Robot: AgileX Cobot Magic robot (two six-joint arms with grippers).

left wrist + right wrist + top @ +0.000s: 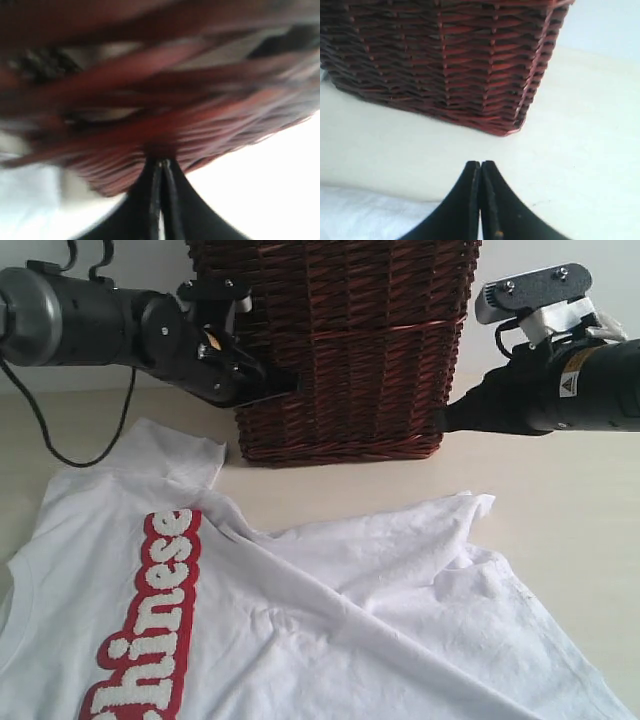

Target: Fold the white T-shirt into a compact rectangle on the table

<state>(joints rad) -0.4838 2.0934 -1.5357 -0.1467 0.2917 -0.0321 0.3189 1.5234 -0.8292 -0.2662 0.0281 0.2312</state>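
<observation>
Rumpled white T-shirt [340, 620] on table [560, 510], lettering [150, 625] pointing toward basket [340, 340], left gripper [163, 163] and right gripper [481, 164] clenched empty

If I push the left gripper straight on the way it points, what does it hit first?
The wicker basket: the left gripper, shut and empty, points at its side wall, with the tips seemingly almost against the weave. Blur hides whether they touch.

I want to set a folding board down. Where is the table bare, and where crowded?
The table is bare right of the white T-shirt, below the right gripper, and in a narrower strip between the shirt and the wicker basket. A small patch lies left of the basket, below the left gripper. Lower left is crowded: shirt covers it.
</observation>
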